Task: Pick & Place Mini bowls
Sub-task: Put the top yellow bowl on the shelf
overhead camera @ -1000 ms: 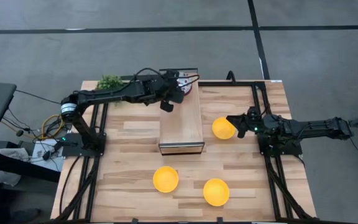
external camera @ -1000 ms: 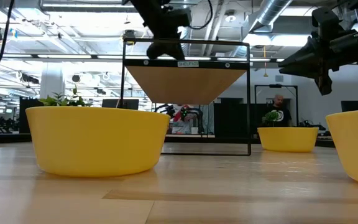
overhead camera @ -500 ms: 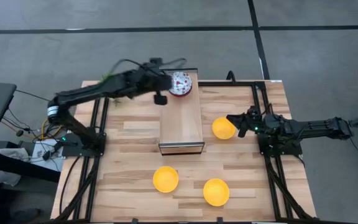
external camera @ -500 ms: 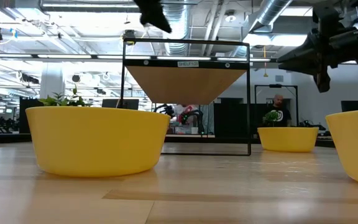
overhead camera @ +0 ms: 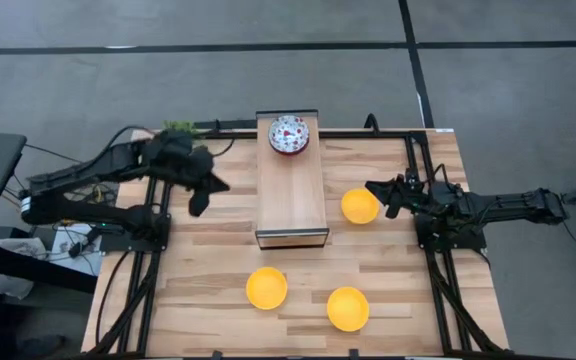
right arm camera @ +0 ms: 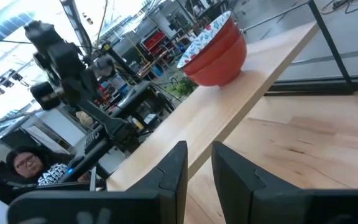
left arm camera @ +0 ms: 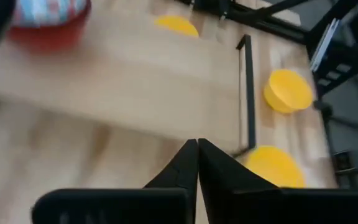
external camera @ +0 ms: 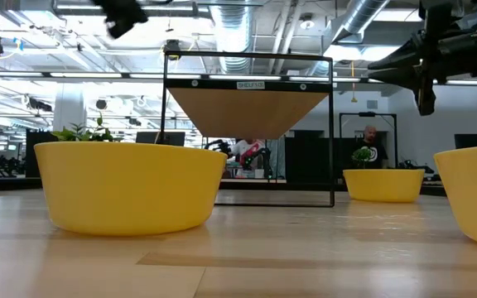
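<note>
A stack of white speckled mini bowls, red outside, rests on the far end of a raised wooden shelf; it also shows in the right wrist view. Three yellow mini bowls stand on the table: one right of the shelf and two near the front. My left gripper is shut and empty, in the air left of the shelf. My right gripper is open a little and empty, just beyond the right yellow bowl's far right rim.
A small green plant stands at the table's far left corner. The shelf rests on a thin black frame with open room beneath it. Black rails run along the table's left and right sides. A person stands in the room far behind.
My left gripper has drawn back from over the shelf's far end toward the table's left and near side; the speckled bowls stay on the shelf, now uncovered. My right gripper has tipped up a little and drawn slightly away from the yellow bowl beside it.
</note>
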{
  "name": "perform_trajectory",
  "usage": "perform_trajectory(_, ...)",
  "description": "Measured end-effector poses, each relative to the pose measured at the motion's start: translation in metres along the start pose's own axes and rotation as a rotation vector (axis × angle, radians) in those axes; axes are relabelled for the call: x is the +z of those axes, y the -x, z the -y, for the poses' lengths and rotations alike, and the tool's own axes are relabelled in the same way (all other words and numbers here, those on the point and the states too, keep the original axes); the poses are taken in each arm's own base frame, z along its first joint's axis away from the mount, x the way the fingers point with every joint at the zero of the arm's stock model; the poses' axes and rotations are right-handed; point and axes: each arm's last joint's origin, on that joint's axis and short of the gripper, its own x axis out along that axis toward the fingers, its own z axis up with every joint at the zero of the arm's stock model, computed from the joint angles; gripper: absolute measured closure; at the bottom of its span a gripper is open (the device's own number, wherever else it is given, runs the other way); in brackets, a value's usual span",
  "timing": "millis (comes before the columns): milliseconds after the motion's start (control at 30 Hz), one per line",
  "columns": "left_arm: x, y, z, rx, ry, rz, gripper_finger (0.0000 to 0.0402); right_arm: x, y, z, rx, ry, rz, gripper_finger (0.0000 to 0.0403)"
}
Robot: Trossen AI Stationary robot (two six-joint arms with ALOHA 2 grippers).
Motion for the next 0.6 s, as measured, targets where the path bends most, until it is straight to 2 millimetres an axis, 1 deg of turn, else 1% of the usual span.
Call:
perform_trajectory(67,-0.02,-0.001,0.001,-0.017,0.089,0.0,0.039,0.0,0.0,0.0,-0.001,0.0,0.001,0.0339)
perform_trajectory(167,-0.048,-0.009,0.003,-0.044,0.213,-0.017,0.0388,0.0,0.0,0.0,0.008,0.001,-0.009,0.0339)
perform_trajectory(267,-0.075,-0.021,0.005,-0.079,0.305,-0.039,0.0387,-0.005,0.0,0.001,0.037,0.013,-0.085,0.0339)
perform_trajectory(367,-0.103,-0.036,0.008,-0.107,0.378,-0.098,0.0387,-0.011,0.001,0.004,0.022,-0.03,-0.168,0.0339)
perform_trajectory(500,-0.134,-0.053,0.012,-0.122,0.454,-0.193,0.0387,-0.019,0.003,0.01,-0.029,-0.094,-0.255,0.0339)
perform_trajectory(600,-0.154,-0.062,0.013,-0.099,0.474,-0.256,0.0387,-0.019,0.004,0.01,-0.045,-0.11,-0.285,0.0339)
